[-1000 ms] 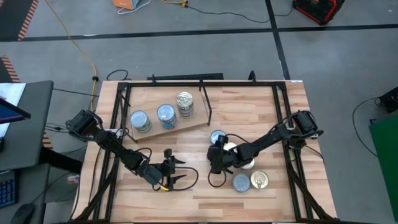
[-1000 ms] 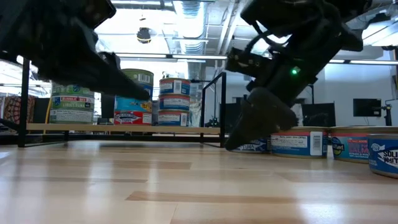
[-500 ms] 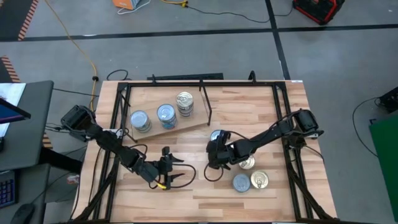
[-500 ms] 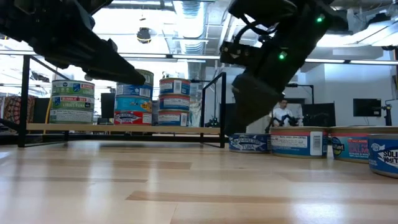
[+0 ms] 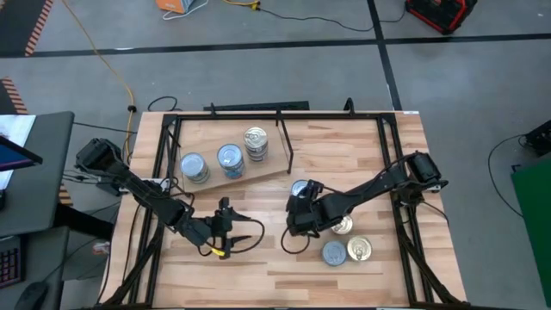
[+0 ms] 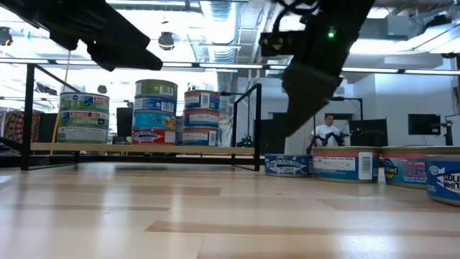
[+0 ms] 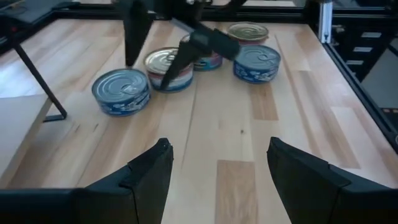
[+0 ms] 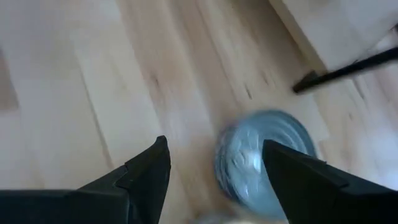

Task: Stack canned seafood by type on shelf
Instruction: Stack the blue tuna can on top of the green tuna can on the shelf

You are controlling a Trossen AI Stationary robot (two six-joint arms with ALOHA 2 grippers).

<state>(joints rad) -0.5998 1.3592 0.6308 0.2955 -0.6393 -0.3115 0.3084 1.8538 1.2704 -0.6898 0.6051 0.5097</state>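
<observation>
The shelf [image 5: 263, 175] is a light board at the far left with a thin black rod [image 5: 284, 142]. It bears three stacks of canned seafood [image 5: 230, 159], seen in the low view as stacks [image 6: 155, 111]. Several loose tins rest flat on the tabletop at right [image 5: 333, 252], [image 7: 121, 90], [image 6: 345, 164]. My right gripper [image 5: 297, 215] hangs open above the loose tins, and a silver-lidded tin [image 8: 264, 162] shows blurred past its fingers. My left gripper [image 5: 241, 231] hovers open over bare tabletop left of the tins, pointing at them [image 7: 217, 162].
A black frame [image 5: 168, 129] runs round the tabletop's edges. Bare wood [image 5: 258, 275] lies along the near side between the two arms. In the low view a person [image 6: 327, 133] sits in the room far behind the table.
Both grippers have risen from the tabletop with their jaws as wide as before. My right gripper has lifted clear of the loose tins and tipped further downward. My left gripper has drawn up and slightly toward the table's left edge. The tins have stayed in place.
</observation>
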